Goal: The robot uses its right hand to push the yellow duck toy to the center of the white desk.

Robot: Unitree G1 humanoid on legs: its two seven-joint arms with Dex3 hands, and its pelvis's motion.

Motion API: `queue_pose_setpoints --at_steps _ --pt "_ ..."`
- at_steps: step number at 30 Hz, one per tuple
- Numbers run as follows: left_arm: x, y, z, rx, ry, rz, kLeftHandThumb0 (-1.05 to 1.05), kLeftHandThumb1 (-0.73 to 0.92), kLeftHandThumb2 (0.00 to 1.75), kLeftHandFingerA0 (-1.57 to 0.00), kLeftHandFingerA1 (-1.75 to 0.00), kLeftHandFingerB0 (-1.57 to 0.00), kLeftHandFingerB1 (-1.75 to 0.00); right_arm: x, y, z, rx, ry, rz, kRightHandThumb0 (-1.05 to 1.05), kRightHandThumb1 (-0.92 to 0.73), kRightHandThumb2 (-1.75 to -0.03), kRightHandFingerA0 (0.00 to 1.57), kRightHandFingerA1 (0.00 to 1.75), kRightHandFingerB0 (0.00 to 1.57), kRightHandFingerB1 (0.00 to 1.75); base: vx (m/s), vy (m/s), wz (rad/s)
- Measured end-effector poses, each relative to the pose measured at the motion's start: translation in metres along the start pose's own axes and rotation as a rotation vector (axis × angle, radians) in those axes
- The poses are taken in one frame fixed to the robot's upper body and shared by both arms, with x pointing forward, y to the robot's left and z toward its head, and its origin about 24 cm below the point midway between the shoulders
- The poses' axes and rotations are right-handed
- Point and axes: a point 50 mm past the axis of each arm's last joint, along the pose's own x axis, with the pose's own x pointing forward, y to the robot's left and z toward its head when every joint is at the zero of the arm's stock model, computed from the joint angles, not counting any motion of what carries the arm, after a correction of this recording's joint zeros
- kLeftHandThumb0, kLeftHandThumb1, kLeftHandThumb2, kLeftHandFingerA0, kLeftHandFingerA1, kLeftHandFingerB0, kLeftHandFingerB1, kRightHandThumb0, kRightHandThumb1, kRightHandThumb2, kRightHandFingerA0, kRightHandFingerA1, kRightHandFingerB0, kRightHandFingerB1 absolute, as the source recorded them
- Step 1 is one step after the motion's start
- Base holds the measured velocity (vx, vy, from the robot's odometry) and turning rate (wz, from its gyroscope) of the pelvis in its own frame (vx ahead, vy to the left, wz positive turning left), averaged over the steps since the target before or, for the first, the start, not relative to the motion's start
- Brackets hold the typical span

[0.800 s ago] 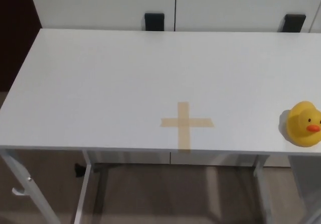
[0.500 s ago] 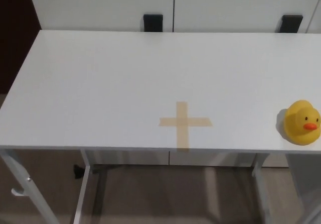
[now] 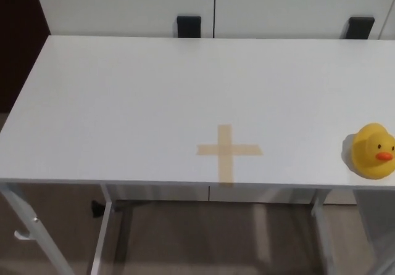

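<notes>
A yellow rubber duck (image 3: pixel 373 150) with an orange beak sits upright near the front right corner of the white desk (image 3: pixel 136 102), its beak pointing right and toward me. A tan tape cross (image 3: pixel 228 151) marks the desk near its front edge, well to the left of the duck. Neither of my hands shows in the head view.
White cabinet panels stand behind the desk, with two black blocks (image 3: pixel 189 26) (image 3: pixel 360 27) at its far edge. A dark area lies at the far left. Below the front edge I see the desk's white legs (image 3: pixel 102 238) and a wooden floor.
The whole picture shifts by a few pixels, so the camera moved slightly. The duck keeps its place on the desk relative to the tape cross.
</notes>
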Motion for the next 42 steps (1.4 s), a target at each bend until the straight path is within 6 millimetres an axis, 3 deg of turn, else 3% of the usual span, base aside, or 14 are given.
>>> queue_pose_setpoints --at_steps 1,2,3,4,6,19,20,22,23,29,34,36,37,42 --pt "0.000 0.000 0.000 0.000 0.001 0.000 -0.12 0.51 0.77 -0.93 -0.96 -0.86 -1.00 0.001 0.004 0.003 -0.004 -0.006 0.013 -0.75 -0.88 -0.66 0.42 0.46 0.26 0.35 0.00 0.000 0.00" --pt "0.000 0.000 -0.001 0.000 0.002 0.001 -0.07 0.45 0.81 -0.93 -0.97 -0.87 -1.01 0.004 0.014 0.010 -0.020 -0.023 0.051 -0.72 -0.72 -1.01 0.31 0.54 0.21 0.47 0.00 0.000 0.00" --pt "0.000 0.001 -0.002 0.000 0.004 0.002 -0.07 0.45 0.81 -0.93 -0.97 -0.87 -1.01 0.005 0.022 0.015 -0.035 -0.035 0.078 -0.72 -0.72 -1.01 0.31 0.54 0.21 0.47 0.00 0.000 0.00" --pt "0.000 0.001 -0.002 -0.002 0.006 0.003 -0.13 0.49 0.70 -0.92 -0.96 -0.85 -0.99 0.006 0.028 0.020 -0.048 -0.045 0.102 -0.68 -0.92 -0.68 0.35 0.45 0.25 0.36 0.00 0.000 0.00" --pt "-0.001 0.002 -0.004 -0.004 0.009 0.005 -0.09 0.53 0.84 -0.93 -0.96 -0.85 -0.98 0.006 0.039 0.027 -0.062 -0.059 0.133 -0.67 -0.91 -0.67 0.35 0.43 0.23 0.36 0.00 0.000 0.00" --pt "-0.001 0.002 -0.006 0.005 0.013 0.004 -0.10 0.54 0.77 -0.91 -0.92 -0.83 -0.96 0.008 0.060 0.029 -0.073 -0.013 0.152 -0.68 -0.92 -0.69 0.35 0.43 0.22 0.36 0.00 0.000 0.00" --pt "-0.001 0.002 -0.006 0.005 0.013 0.004 -0.08 0.41 0.76 -0.97 -0.99 -0.92 -1.00 0.008 0.060 0.029 -0.074 -0.010 0.150 -0.81 -0.76 -1.06 0.28 0.54 0.19 0.49 0.00 0.000 0.00" --pt "-0.001 0.002 -0.006 0.009 0.014 0.004 -0.08 0.41 0.76 -0.97 -0.99 -0.92 -1.00 0.008 0.061 0.029 -0.078 -0.005 0.148 -0.81 -0.76 -1.06 0.28 0.54 0.19 0.49 0.00 0.000 0.00" --pt "-0.002 0.003 -0.009 0.012 0.023 0.008 -0.10 0.40 0.77 -0.93 -0.96 -0.93 -1.02 0.010 0.072 0.027 -0.063 0.008 0.167 -0.84 -0.92 -0.73 0.29 0.48 0.17 0.37 -0.03 -0.017 -0.13" --pt "-0.003 0.000 -0.012 0.018 0.019 -0.003 -0.10 0.51 0.91 -1.00 -0.99 -0.92 -1.02 0.004 0.128 0.006 -0.028 0.090 0.290 -0.81 -0.92 -0.74 0.29 0.48 0.25 0.41 -0.01 -0.004 0.02" --pt "-0.003 0.000 -0.014 0.022 0.024 -0.001 -0.12 0.48 0.77 -0.94 -0.94 -0.88 -0.99 -0.002 0.142 -0.004 -0.028 0.124 0.323 -0.87 -0.85 -0.81 0.34 0.50 0.23 0.43 -0.02 -0.016 0.05" --pt "-0.003 0.000 -0.014 0.026 0.024 -0.001 -0.09 0.43 0.93 -0.95 -0.96 -0.89 -0.97 -0.003 0.144 -0.007 -0.033 0.131 0.328 -0.84 -0.92 -0.74 0.33 0.47 0.22 0.40 0.00 0.000 0.00" --pt "-0.003 0.000 -0.014 0.027 0.024 -0.001 -0.08 0.48 0.88 -0.94 -0.98 -0.87 -0.99 -0.003 0.145 -0.008 -0.034 0.133 0.328 -0.83 -0.76 -1.07 0.28 0.54 0.20 0.49 0.00 0.000 0.00" --pt "-0.003 -0.001 -0.013 0.029 0.022 -0.002 -0.13 0.50 0.79 -0.97 -0.99 -0.89 -0.99 -0.006 0.147 -0.013 -0.036 0.146 0.334 -0.80 -0.92 -0.75 0.36 0.45 0.22 0.37 0.00 0.000 0.00"
